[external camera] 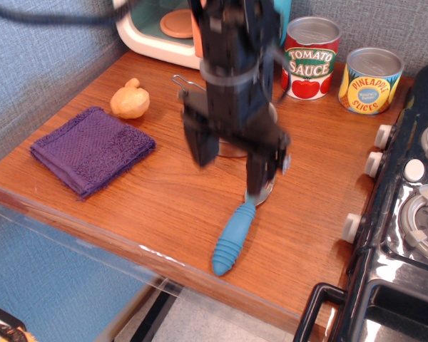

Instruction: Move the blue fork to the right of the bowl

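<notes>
One blue fork [232,239] lies diagonally, tines up-right under the hand [228,171].

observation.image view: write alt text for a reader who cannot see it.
A robot gripper, jaws open, hangs over the tines of a blue fork lying on a wooden counter, in front of a mostly hidden steel bowl. A purple cloth lies left, two cans behind.

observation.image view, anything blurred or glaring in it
In observation.image the gripper and arm are smeared by motion blur; the blue fork, purple cloth and tomato sauce can stay sharp; glare streaks the counter's front edge and the black stove.
</notes>
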Action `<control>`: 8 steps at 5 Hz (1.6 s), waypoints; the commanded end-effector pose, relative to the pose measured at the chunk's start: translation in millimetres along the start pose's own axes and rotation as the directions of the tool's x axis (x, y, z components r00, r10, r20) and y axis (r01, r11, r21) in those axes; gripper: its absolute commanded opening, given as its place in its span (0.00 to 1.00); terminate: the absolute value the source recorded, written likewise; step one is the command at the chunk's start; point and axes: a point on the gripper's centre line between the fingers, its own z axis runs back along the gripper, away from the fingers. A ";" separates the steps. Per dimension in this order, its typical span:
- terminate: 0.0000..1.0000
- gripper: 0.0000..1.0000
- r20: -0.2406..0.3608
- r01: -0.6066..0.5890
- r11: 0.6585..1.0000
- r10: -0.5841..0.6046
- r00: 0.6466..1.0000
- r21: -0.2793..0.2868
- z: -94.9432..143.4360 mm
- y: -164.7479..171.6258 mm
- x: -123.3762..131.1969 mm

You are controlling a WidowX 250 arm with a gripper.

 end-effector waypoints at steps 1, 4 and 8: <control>0.00 1.00 -0.054 -0.036 0.999 0.037 0.998 0.022 -28.0 -0.4 -20.5; 0.00 1.00 -0.086 -0.123 0.992 0.121 0.989 -0.016 -63.2 -28.7 -35.1; 0.00 0.00 -0.143 -0.181 0.981 0.190 0.971 0.074 -83.3 -0.7 -21.8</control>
